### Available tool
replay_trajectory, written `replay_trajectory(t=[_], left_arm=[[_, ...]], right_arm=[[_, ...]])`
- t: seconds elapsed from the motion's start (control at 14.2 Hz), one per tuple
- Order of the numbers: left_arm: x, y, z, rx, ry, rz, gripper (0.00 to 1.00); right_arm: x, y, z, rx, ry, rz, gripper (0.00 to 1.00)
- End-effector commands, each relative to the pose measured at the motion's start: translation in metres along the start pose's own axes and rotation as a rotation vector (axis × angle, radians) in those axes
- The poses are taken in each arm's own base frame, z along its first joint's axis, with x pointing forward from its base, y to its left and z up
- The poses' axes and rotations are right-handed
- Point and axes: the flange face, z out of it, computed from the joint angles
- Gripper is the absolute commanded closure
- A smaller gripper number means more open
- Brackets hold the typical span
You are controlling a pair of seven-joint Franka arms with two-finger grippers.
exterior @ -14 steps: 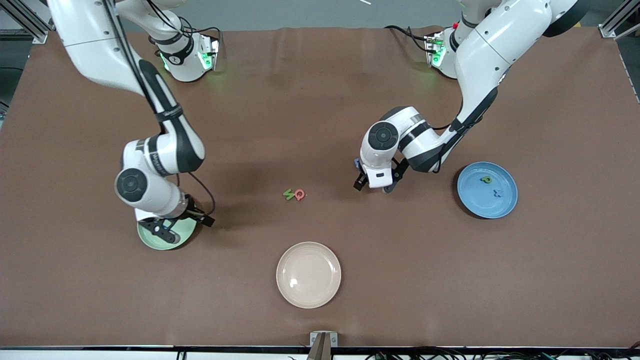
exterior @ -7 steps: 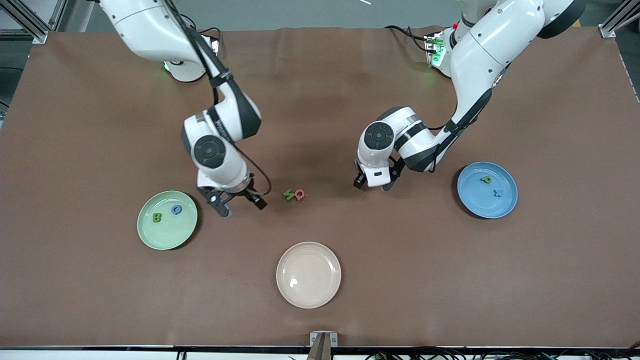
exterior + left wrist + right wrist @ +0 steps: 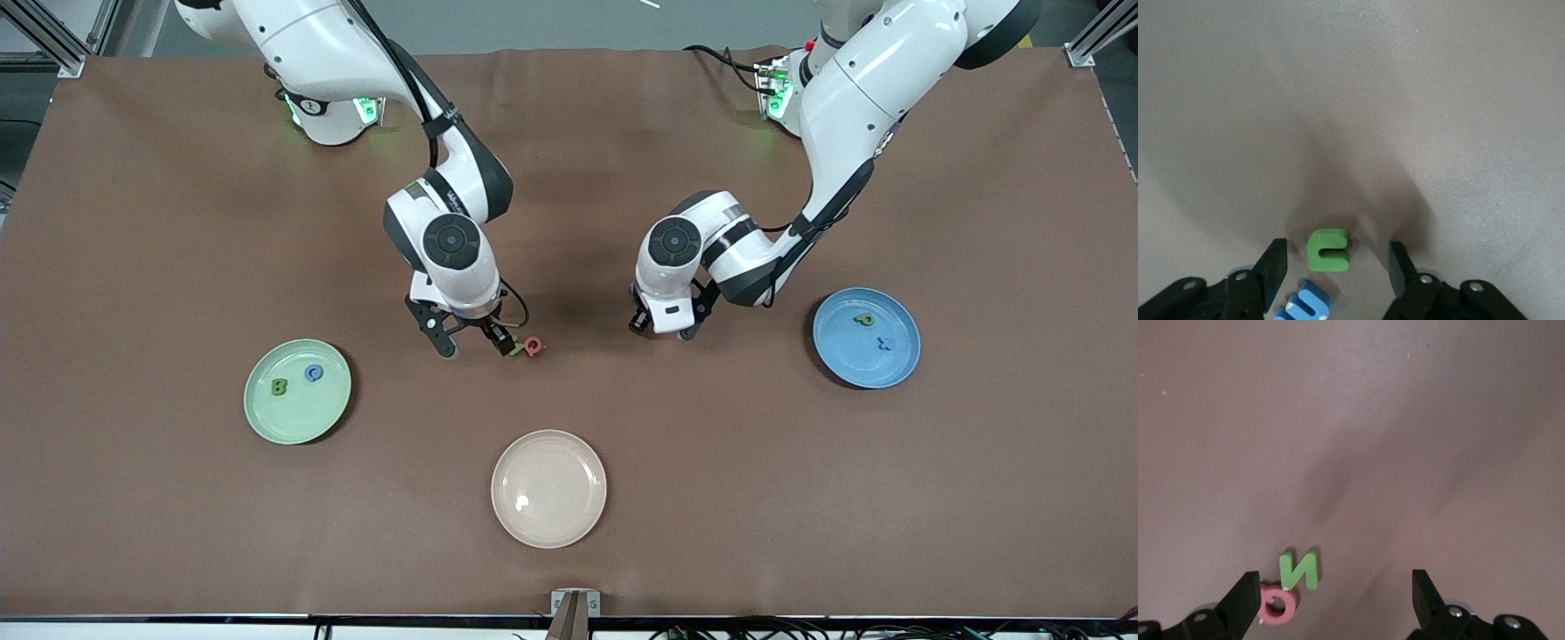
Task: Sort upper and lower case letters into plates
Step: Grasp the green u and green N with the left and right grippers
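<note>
My right gripper (image 3: 476, 348) is open, low over mid-table. In the right wrist view it (image 3: 1335, 597) has a green N (image 3: 1299, 570) and a pink ring-shaped letter (image 3: 1278, 607) close to one finger; both show in the front view, green (image 3: 515, 350) and pink (image 3: 532, 347). My left gripper (image 3: 661, 331) is open, low over the table. In the left wrist view it (image 3: 1337, 267) has a green letter (image 3: 1329, 250) between its fingers and a blue letter (image 3: 1305, 305) beside it. The mint plate (image 3: 267, 418) holds a green B (image 3: 279, 387) and a blue C (image 3: 313, 373). The blue plate (image 3: 845, 364) holds a green letter (image 3: 864, 318) and a blue letter (image 3: 883, 344).
A cream-beige plate (image 3: 548, 524) lies nearer the front camera than the middle letters. The table is covered by a brown mat (image 3: 142, 267). Both arm bases stand along the edge farthest from the camera.
My right arm has swung from over the mint plate to the green and pink letters at mid-table, uncovering the B and C. My left arm has barely moved.
</note>
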Motion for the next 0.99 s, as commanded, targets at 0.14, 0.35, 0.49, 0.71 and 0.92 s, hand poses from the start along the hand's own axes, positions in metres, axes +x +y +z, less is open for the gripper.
replay_trajectory(t=[0.14, 0.35, 0.49, 0.71, 0.92], left_arm=[[0.002, -0.002, 0.007, -0.007, 0.016, -0.015, 0.49], [0.004, 0.000, 0.007, -0.023, 0.015, -0.015, 0.64], [0.004, 0.001, 0.005, -0.027, 0.017, -0.015, 0.72], [0.008, 0.004, -0.003, -0.043, 0.026, -0.012, 0.82], [0.016, 0.014, -0.033, -0.092, 0.051, -0.006, 0.83]], right_arm=[[0.001, -0.027, 0.019, 0.018, 0.018, 0.057, 0.00], [-0.001, -0.031, 0.027, 0.060, 0.008, 0.065, 0.00], [-0.001, -0.031, 0.041, 0.057, 0.009, 0.063, 0.01], [-0.011, -0.032, 0.051, 0.076, 0.006, 0.051, 0.06], [-0.029, -0.030, 0.055, 0.068, 0.011, 0.061, 0.10]])
